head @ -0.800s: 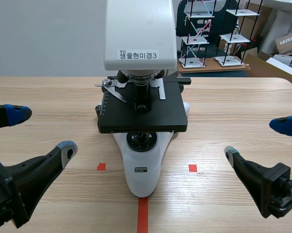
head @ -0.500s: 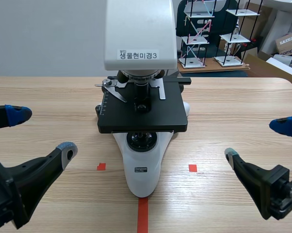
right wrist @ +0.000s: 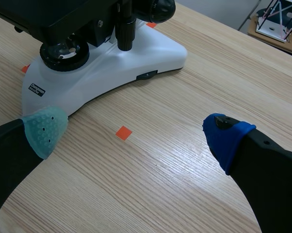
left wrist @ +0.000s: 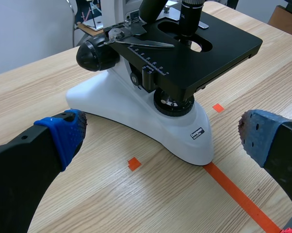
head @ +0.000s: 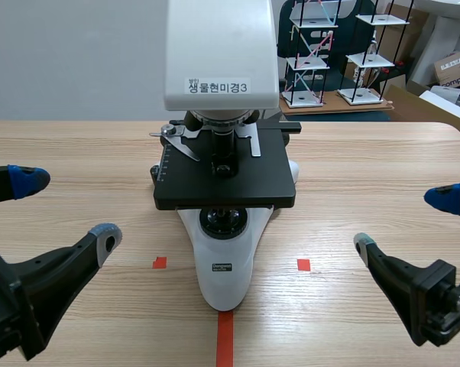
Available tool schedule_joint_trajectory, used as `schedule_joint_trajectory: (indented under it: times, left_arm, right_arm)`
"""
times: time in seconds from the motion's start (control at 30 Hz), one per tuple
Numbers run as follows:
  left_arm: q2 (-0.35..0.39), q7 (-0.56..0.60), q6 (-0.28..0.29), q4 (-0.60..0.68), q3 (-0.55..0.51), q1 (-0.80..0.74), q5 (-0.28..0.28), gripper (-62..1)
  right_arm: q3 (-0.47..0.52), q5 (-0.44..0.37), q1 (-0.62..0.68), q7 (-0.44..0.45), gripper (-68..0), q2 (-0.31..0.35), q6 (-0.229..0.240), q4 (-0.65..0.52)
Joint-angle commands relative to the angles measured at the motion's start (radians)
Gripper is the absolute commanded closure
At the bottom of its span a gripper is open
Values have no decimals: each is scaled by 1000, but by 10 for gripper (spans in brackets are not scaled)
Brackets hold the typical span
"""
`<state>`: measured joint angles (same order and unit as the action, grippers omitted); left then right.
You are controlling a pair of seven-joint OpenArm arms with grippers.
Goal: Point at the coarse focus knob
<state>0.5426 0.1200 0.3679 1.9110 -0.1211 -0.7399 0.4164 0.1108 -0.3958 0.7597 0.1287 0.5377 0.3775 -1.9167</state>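
A white microscope with a black stage stands at the table's middle. Its black coarse focus knob sits on the side of the body, behind the stage, well ahead of my left gripper. The knob on the other side shows in the right wrist view, far ahead of my right gripper. In the scene view the left gripper is low at the left and the right gripper low at the right. Both are open, hold nothing and stay apart from the microscope.
A white label with printed text is on the microscope head. Orange-red tape marks lie on the wooden table near the microscope's foot. Wire model racks and boxes stand behind the table's far edge.
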Motion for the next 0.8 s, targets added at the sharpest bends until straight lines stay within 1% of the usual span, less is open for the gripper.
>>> schedule_joint_trajectory:
  times: [0.0,0.23,0.27,0.33,0.37,0.43,0.5,0.53,0.57,0.63,0.77]
  left_arm:
    - [-7,11,1,16,-5,-7,6,-623]
    - [-7,11,1,16,-5,-7,6,-623]
    - [-7,11,1,16,-5,-7,6,-623]
    - [-7,11,1,16,-5,-7,6,-623]
    - [-7,11,1,16,-5,-7,6,-623]
    - [-7,11,1,16,-5,-7,6,-623]
    - [-7,13,1,16,-5,-7,6,-623]
    - [-7,13,1,16,-5,-7,6,-623]
    - [-7,10,1,16,-5,-7,6,-623]
    - [-8,10,1,16,-5,-8,6,-623]
    - [-7,10,1,16,-5,-8,6,-623]
  right_arm:
    - [8,-8,-9,11,-617,0,-3,-6]
    - [8,-8,-9,11,-616,0,-3,-6]
    - [8,-8,-9,11,-599,0,-3,-6]
    - [8,-9,-9,13,-510,0,-3,-6]
    - [8,-9,-10,17,-444,0,-3,-6]
    - [8,-9,-12,27,-278,0,-3,-6]
    - [8,-9,-15,55,-114,0,-4,-6]
    - [8,-9,-18,70,-46,0,-4,-6]
    - [8,-9,-26,83,-3,0,-4,-6]
    - [8,-16,-45,99,-4,0,3,-6]
    - [8,-55,-116,94,-3,0,8,-6]
